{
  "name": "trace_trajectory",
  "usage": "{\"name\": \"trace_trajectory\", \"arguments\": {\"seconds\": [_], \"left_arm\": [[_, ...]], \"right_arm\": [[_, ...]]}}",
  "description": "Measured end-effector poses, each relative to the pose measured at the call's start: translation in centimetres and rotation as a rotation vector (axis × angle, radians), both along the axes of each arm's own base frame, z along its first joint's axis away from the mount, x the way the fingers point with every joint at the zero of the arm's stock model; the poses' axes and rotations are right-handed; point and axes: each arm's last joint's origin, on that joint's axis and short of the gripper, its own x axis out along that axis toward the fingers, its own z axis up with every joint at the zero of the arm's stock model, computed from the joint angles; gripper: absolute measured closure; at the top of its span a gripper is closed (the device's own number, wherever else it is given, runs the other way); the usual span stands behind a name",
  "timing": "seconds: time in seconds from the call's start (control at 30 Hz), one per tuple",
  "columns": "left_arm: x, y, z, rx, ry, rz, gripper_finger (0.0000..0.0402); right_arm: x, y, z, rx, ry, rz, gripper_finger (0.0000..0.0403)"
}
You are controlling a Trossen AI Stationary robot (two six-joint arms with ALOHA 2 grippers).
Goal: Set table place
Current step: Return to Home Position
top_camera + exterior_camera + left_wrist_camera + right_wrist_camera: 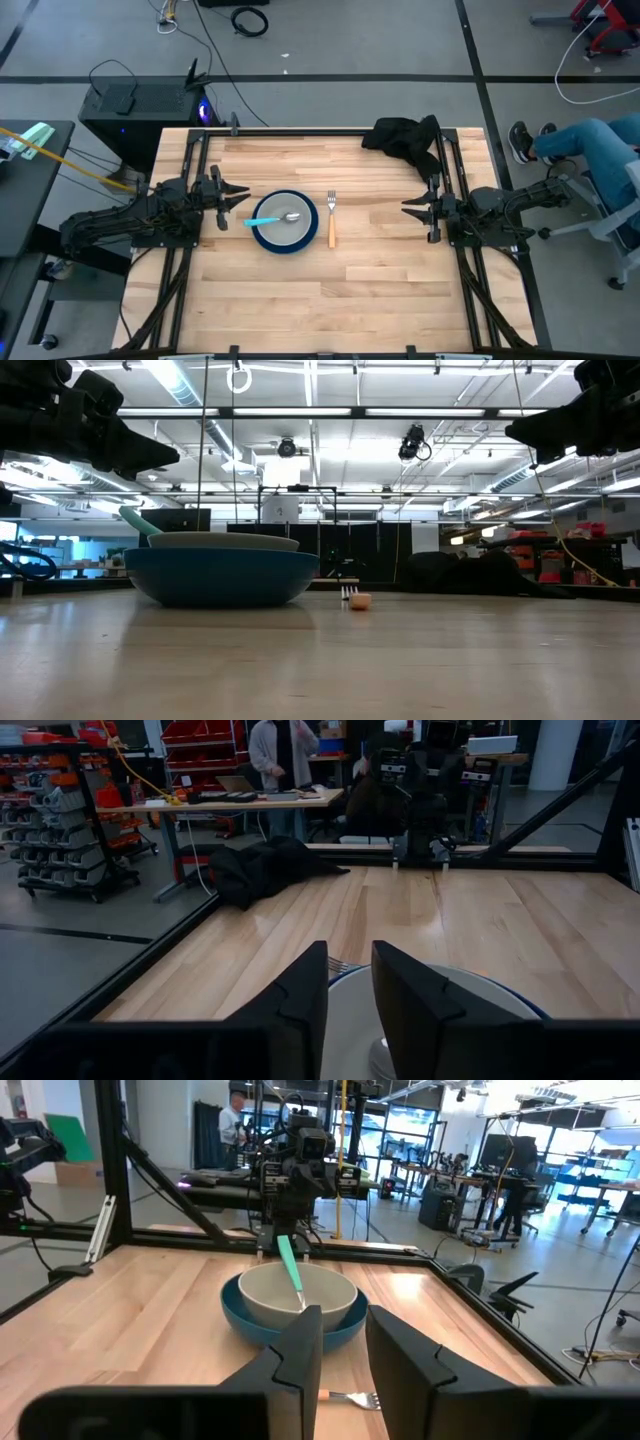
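The table (380, 290) fills the middle of the high view, light planks inside a black frame. A little left of the picture's centre sits the blue plate (303, 244), and the pale grey bowl (284, 233) rests inside it, so that only a blue ring shows around the bowl. The spoon (266, 221) lies with its metal end in the bowl and its teal handle slanting out over the rim toward the left of the frame. Just to the right of the plate, with a thin strip of wood between them, lies the fork (331, 230), its tines toward the top of the picture and its orange handle toward the bottom. The left gripper (238, 197) hovers at the left of the frame, just beside the plate and pointing at it; in the left wrist view its fingers (300, 1005) stand slightly apart with nothing between them, and the bowl shows through the gap. The right gripper (410, 207) hangs at the right of the frame, well apart from the fork and facing it; its fingers (300, 1350) are likewise parted and hold nothing. A black cloth (405, 137) is bunched in the table's upper right corner. A seated person (590, 145) shows at the right edge of the high view.
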Motion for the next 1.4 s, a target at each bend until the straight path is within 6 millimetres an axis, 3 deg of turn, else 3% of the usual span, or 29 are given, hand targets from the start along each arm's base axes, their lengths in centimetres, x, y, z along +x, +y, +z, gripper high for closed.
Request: {"name": "trace_trajectory", "arguments": {"seconds": [1.4], "left_arm": [[0.00, 0.00, -0.01, 0.000, 0.000, 0.000, 0.0321]], "right_arm": [[0.00, 0.00, 0.02, 0.000, -0.001, 0.001, 0.0314]]}}
